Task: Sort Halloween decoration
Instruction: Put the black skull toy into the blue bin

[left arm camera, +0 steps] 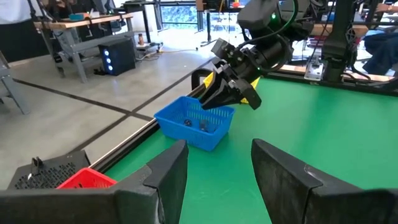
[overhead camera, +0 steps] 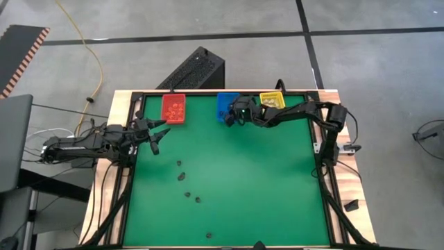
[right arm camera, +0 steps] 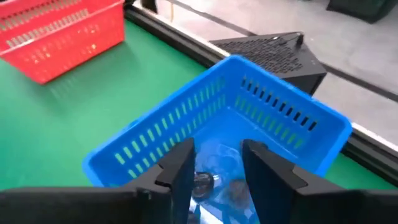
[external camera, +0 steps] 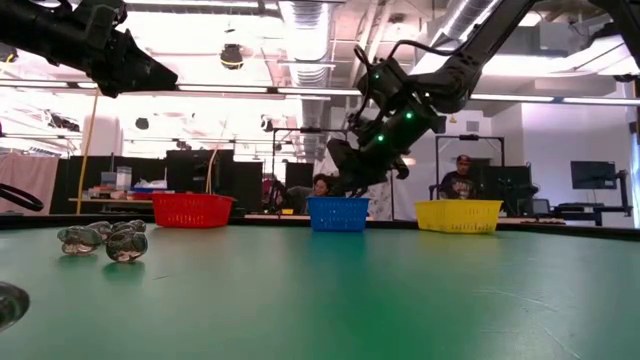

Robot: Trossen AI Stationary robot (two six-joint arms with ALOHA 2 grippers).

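Note:
My right gripper (overhead camera: pixel 230 118) hangs open over the blue bin (right arm camera: pixel 249 118) at the far edge, its fingers slanting down into the bin's mouth (left arm camera: pixel 214 99). A small dark trinket (right arm camera: pixel 202 182) shows low between the fingers, close to one of them, over the bin's floor. Other dark trinkets (left arm camera: pixel 203 125) lie inside the bin. Several dark trinkets (overhead camera: pixel 182 176) lie loose on the green mat (overhead camera: pixel 263 187), toward its near left. My left gripper (overhead camera: pixel 158 135) waits open at the table's left edge, pointing level. My right gripper's fingers (right arm camera: pixel 180 168) stand apart above the blue bin's floor. The dark trinket beside one finger is free in the bin.
A red bin (overhead camera: pixel 173 109) holding orange pieces stands left of the blue one, and a yellow bin (overhead camera: pixel 272 100) right of it, all along the far edge. A black frame rims the mat. People sit in the room beyond the table.

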